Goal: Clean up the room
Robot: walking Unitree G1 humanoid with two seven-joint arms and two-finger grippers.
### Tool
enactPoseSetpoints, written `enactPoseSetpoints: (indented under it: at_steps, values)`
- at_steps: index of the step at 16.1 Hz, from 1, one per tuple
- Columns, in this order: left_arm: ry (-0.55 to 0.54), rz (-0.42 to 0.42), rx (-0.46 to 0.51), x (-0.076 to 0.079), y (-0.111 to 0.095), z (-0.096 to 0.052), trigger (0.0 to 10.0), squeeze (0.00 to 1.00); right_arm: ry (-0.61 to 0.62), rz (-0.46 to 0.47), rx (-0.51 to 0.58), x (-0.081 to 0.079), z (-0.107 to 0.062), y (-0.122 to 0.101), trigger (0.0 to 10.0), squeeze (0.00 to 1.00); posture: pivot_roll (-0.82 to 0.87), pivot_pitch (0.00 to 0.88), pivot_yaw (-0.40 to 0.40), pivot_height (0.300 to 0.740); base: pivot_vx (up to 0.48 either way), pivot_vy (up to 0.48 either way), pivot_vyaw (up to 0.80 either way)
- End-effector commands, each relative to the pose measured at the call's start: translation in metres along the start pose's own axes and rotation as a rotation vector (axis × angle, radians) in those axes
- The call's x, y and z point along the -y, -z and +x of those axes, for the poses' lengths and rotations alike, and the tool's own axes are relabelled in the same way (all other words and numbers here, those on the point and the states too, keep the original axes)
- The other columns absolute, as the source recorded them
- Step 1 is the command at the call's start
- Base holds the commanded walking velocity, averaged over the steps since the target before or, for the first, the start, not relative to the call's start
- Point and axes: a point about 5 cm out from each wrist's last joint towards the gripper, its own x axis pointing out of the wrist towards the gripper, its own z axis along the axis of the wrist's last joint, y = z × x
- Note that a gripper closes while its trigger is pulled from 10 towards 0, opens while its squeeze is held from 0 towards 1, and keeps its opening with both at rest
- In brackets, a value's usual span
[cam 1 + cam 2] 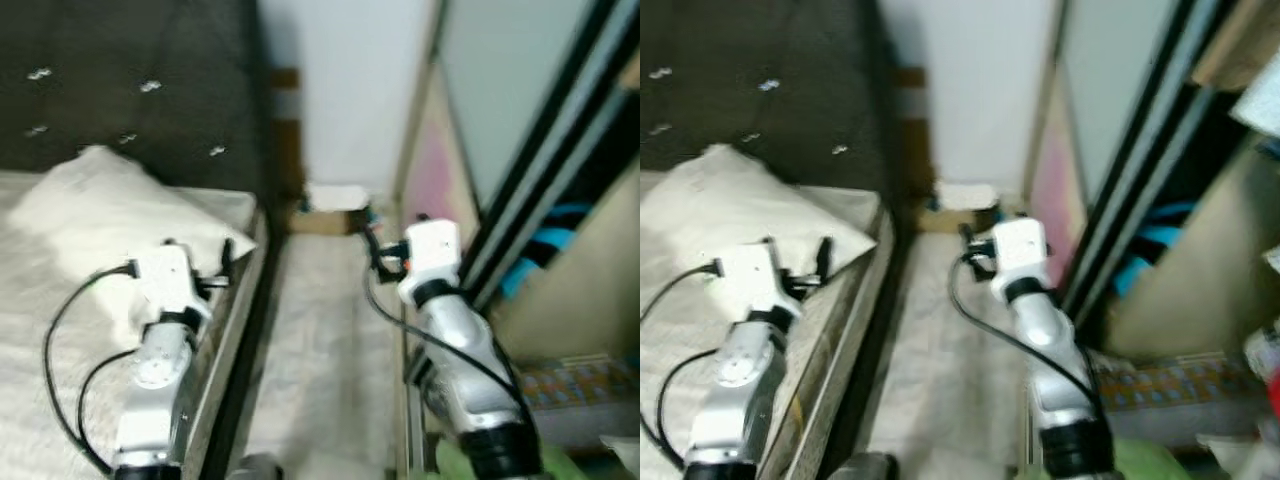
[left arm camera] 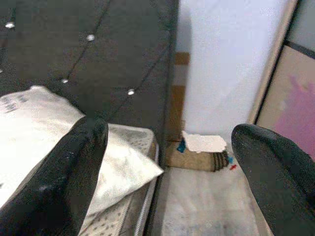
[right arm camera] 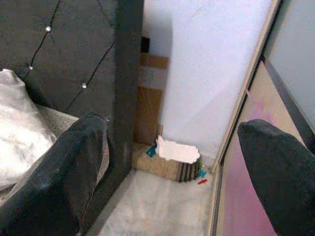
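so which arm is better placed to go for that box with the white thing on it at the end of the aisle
Probably the right gripper: it hangs open over the aisle, in line with the box. The left gripper is over the bed.

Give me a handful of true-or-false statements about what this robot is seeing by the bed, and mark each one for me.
1. A white pillow lies on the bed against the dark tufted headboard. True.
2. The left gripper is shut on the pillow. False: its fingers are spread and hold nothing.
3. A small box with something white on top sits on the floor at the far wall. True.
4. The right gripper carries a blue cloth. False: it is open and carries nothing.
5. The box lies on the bed. False: it sits in the aisle beside the bed.
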Motion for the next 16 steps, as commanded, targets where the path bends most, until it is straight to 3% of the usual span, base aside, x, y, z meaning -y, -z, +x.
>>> enactPoseSetpoints:
  at_steps: [1, 16]
  values:
    - [-0.025, 0.024, -0.007, -0.0068, 0.0001, 0.0004, 10.0, 0.00, -0.021, 0.018, 0.018, -0.0073, 0.0029, -0.0048, 10.0, 0.00, 0.07, 0.000, -0.034, 0.740, 0.000, 0.000, 0.80]
    - [-0.037, 0.027, -0.001, -0.0041, 0.0010, -0.0031, 10.0, 0.00, -0.026, 0.027, 0.003, -0.0110, -0.0030, -0.0012, 10.0, 0.00, 0.06, 0.000, -0.027, 0.740, 0.000, 0.000, 0.80]
